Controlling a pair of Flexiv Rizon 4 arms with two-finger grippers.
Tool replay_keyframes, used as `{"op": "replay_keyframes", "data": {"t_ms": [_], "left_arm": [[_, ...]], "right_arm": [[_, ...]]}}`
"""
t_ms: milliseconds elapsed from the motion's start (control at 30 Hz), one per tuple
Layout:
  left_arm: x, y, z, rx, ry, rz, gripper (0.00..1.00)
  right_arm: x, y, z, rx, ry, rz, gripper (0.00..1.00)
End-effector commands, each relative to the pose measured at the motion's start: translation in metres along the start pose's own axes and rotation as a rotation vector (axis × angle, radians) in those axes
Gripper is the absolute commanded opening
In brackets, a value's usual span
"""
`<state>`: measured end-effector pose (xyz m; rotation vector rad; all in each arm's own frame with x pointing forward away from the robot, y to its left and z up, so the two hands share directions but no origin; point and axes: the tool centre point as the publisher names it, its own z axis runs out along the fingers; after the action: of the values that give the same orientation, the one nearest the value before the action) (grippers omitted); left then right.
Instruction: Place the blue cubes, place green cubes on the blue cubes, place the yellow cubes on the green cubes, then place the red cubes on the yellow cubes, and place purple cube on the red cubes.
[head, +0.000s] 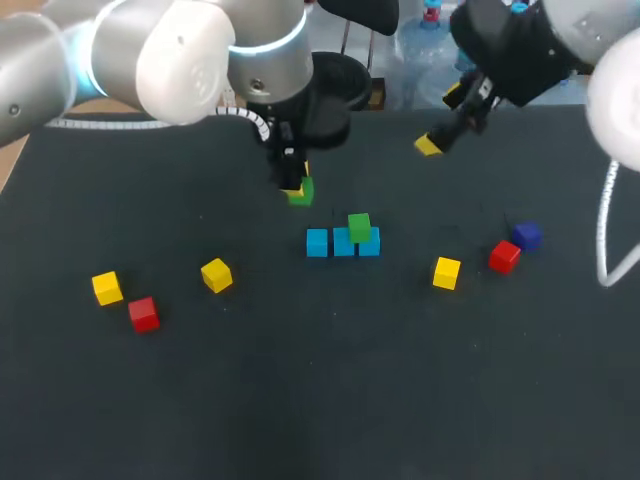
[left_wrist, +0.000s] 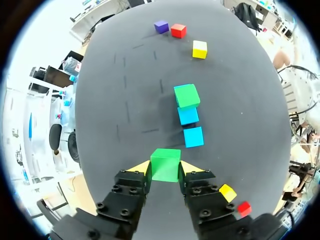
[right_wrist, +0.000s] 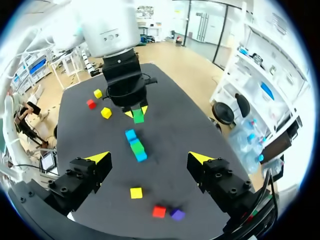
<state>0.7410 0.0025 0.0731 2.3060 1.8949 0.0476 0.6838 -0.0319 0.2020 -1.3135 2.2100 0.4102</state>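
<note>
- Left pincer (left_wrist: 165, 169): closed on the held green cube (left_wrist: 165, 164), with one yellow tip on each of two opposite side faces. The top face is free.
- Right pincer (right_wrist: 150, 159): spread wide and carrying nothing, at 1 o'clock of the blue row in the head view.
- Location of the work piece: the held green cube is at 11 o'clock of the blue row, near it but apart.
- Blue cubes (head: 343, 243): three, set close side by side in one line near the middle of the counter (head: 300, 400).
- Green cubes: two, counting the held one. The placed green cube (head: 359, 227) sits on top of the row toward its 3 o'clock end. I cannot tell whether it is square over one cube or astride a joint.
- Yellow cubes (head: 216, 275): three, all loose. Two are at 8 to 9 o'clock, well apart from the row, and one is at 4 o'clock.
- Red cubes (head: 504, 256): two. One is at 3 o'clock, the other at 8 o'clock, just beside the outermost yellow.
- Purple cube (head: 527, 236): one, at 3 o'clock, just beside the nearer red. I cannot tell whether they touch.
- Handling, as judged: these look like small, rigid and probably light blocks with flat, fairly smooth faces, so crushing is not a concern.
- Grasp, as judged: hold on opposite side faces, centred, leaving the underside clear to seat flat. The row is unfixed, so a sideways nudge on release could shift it.
</note>
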Motion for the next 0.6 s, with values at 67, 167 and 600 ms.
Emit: {"op": "replay_keyframes", "data": {"t_ms": [67,167,600], "left_arm": [[-0.003,-0.001,-0.002,0.007,0.005,0.002,0.0],[-0.007,-0.002,-0.005,0.013,0.001,-0.002,0.0],[-0.015,-0.005,-0.011,0.021,0.011,0.01,0.0]], "right_arm": [[0.014,0.008,0.007,0.09,0.081,0.014,1.0],[0.022,0.01,0.018,0.103,0.108,0.042,1.0],[0.054,0.003,-0.001,0.235,0.018,0.204,1.0]]}}
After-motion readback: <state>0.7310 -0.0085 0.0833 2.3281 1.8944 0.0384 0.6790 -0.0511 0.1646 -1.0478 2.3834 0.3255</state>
